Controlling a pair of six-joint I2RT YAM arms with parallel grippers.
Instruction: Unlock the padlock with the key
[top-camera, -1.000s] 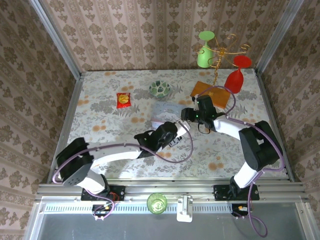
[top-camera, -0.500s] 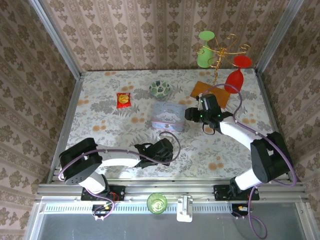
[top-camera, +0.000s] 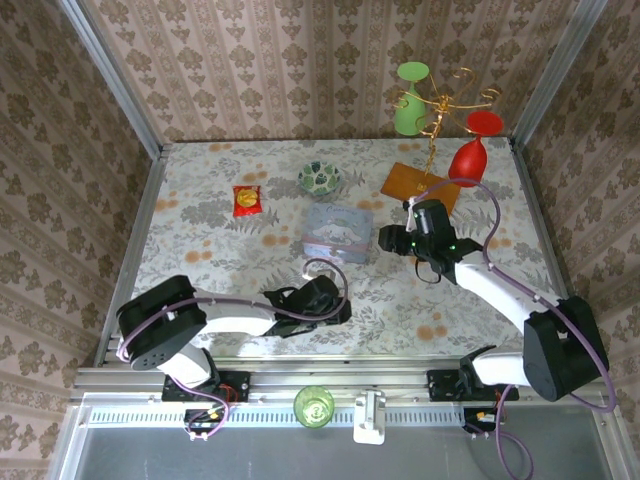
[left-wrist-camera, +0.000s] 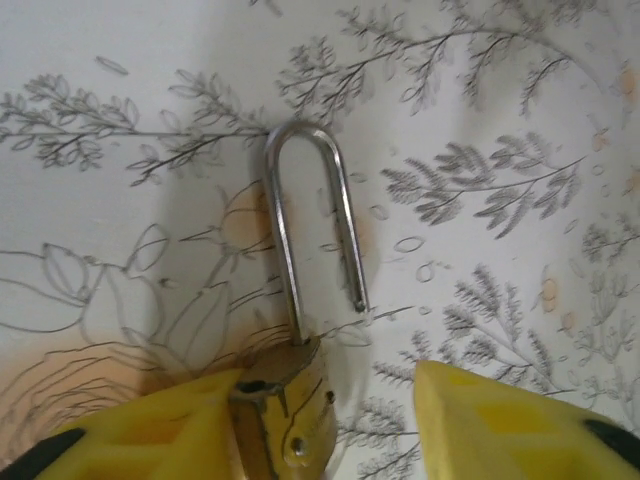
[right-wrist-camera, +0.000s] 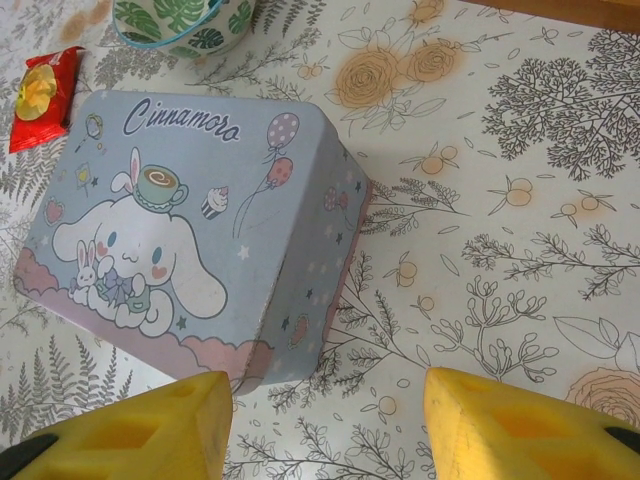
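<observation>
The padlock (left-wrist-camera: 292, 425) is small and brass-coloured and lies on the flowered tablecloth. Its thin silvery shackle (left-wrist-camera: 305, 215) points away from me, and one end hangs free of the body. My left gripper (left-wrist-camera: 330, 400) is open; the lock's body rests against the left yellow finger (left-wrist-camera: 150, 430), with a clear gap to the right one (left-wrist-camera: 490, 425). That gripper (top-camera: 335, 303) is low near the table's front edge. My right gripper (right-wrist-camera: 325, 400) is open with nothing in it, just right of the pastel tin (right-wrist-camera: 190, 220). The key is out of view.
The tin (top-camera: 337, 232) stands mid-table with my right gripper (top-camera: 388, 238) beside it. A leaf-patterned bowl (top-camera: 320, 178) and a red-and-yellow snack packet (top-camera: 246, 200) lie behind it. A brown board (top-camera: 420, 184) and a wire stand (top-camera: 440, 110) holding green and red glasses are at the back right.
My left arm has drawn back toward the table's front edge and its jaws have opened beside the padlock. The right arm has swung rightward, away from the left gripper.
</observation>
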